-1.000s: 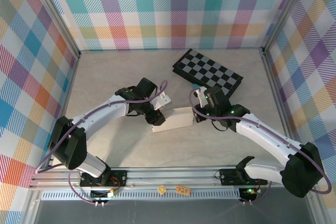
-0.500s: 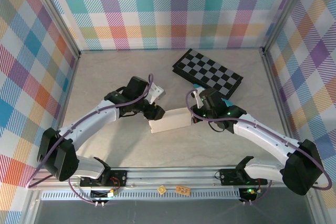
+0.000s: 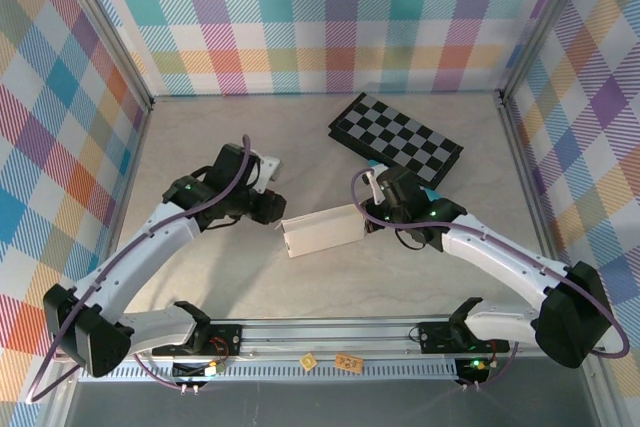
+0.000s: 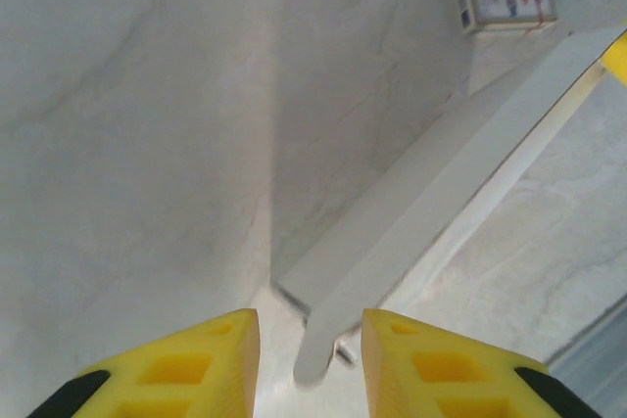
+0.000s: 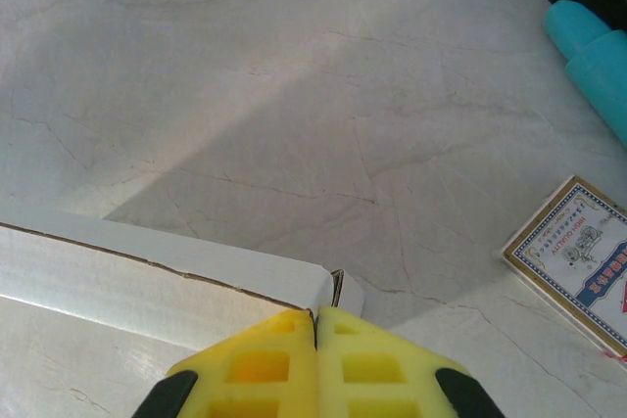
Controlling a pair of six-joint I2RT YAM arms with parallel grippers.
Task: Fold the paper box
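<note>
The paper box (image 3: pixel 322 230) is a shallow white cardboard box lying mid-table, long side running left to right. My left gripper (image 3: pixel 277 215) sits at its left end. In the left wrist view, the left gripper (image 4: pixel 311 322) is open and a rounded flap of the box (image 4: pixel 431 193) reaches into the gap without touching either yellow finger. My right gripper (image 3: pixel 372 217) is at the box's right end. In the right wrist view, the right gripper (image 5: pixel 315 312) is shut, with the corner wall of the box (image 5: pixel 176 261) running into the seam between its fingers.
A black-and-grey checkered board (image 3: pixel 395 140) lies behind the right arm. A small patterned card packet (image 5: pixel 578 261) and a teal object (image 5: pixel 593 46) lie just beyond the box's right end. Plaid walls close off the left, back and right sides.
My left arm has swung back to the left, off the top of the box to its left end, and its jaws have narrowed. The right gripper stays shut on the box's right end.
</note>
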